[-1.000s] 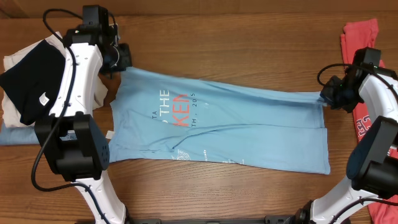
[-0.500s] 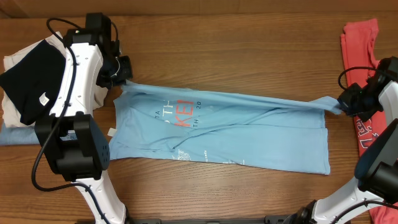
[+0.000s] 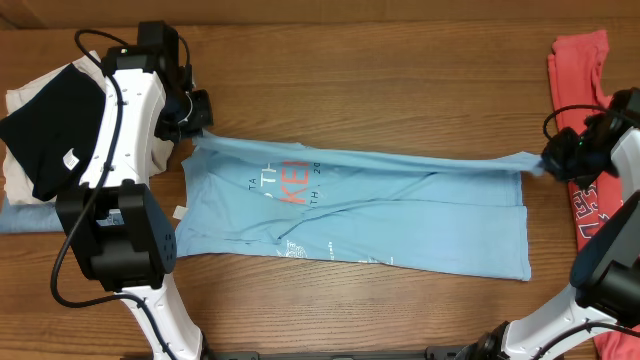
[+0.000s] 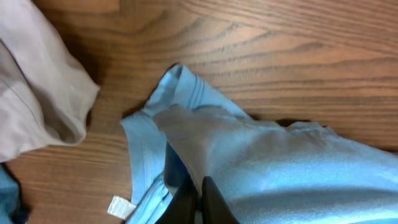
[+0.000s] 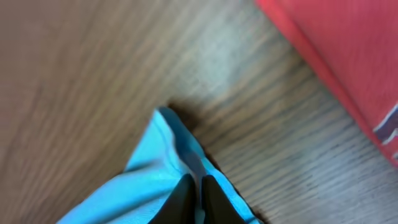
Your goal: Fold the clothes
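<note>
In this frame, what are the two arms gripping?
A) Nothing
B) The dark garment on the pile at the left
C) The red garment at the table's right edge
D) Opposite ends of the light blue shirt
D: the left fingers and the right fingers each pinch an end of the light blue shirt, which is stretched between them.

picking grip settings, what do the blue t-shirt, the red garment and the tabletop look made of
Light blue t-shirt: thin, soft knit, probably cotton jersey, matte; it drapes in long creases.
Red garment: similar matte knit by its look, though little shows.
Table: wood or wood-look laminate, smooth with slight sheen; clear grain lines.
</note>
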Controlling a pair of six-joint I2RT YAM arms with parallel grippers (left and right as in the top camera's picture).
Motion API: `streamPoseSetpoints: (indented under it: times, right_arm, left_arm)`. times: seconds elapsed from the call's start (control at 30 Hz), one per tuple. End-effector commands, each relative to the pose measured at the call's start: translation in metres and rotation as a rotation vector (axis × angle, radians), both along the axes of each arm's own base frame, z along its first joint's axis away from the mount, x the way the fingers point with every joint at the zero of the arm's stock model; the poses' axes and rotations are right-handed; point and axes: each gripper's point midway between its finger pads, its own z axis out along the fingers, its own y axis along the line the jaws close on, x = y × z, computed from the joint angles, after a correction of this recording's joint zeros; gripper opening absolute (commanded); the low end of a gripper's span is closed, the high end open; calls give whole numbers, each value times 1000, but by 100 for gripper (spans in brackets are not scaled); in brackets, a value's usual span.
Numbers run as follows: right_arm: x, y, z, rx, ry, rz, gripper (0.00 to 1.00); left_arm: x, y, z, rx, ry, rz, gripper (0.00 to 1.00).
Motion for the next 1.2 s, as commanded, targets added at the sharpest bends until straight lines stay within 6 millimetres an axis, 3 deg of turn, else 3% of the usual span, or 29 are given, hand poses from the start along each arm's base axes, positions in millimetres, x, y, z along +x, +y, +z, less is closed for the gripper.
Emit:
streamPoseSetpoints:
  times: [0.0, 0.17, 0.43, 0.53, 0.6, 0.63, 0.9, 1.17]
  right_arm:
    - [21, -9, 39, -43, -102, 24, 9]
    - [24, -10, 56, -49, -108, 37, 9]
    - [0, 3, 51, 4, -9, 64, 10]
    - [-11, 15, 47, 33, 39, 100, 26]
    - [-14, 26, 44, 55, 52, 125, 30]
    - [-14, 33, 40, 61, 58, 152, 35]
    - [-26, 70, 0, 98, 130, 215, 34]
    - [-49, 80, -37, 132, 186, 170, 34]
  left_arm:
    - [4, 7, 3, 6, -20, 36, 4]
    - [5, -5, 5, -66, -24, 24, 4]
    - [-8, -15, 4, -114, 26, 15, 4]
    - [-8, -17, 4, -118, 26, 14, 4]
    - [-8, -17, 4, -118, 26, 13, 4]
    - [-7, -17, 4, -118, 23, 13, 4]
    - [-4, -17, 4, -118, 12, 13, 4]
    - [-4, -17, 4, -118, 13, 13, 4]
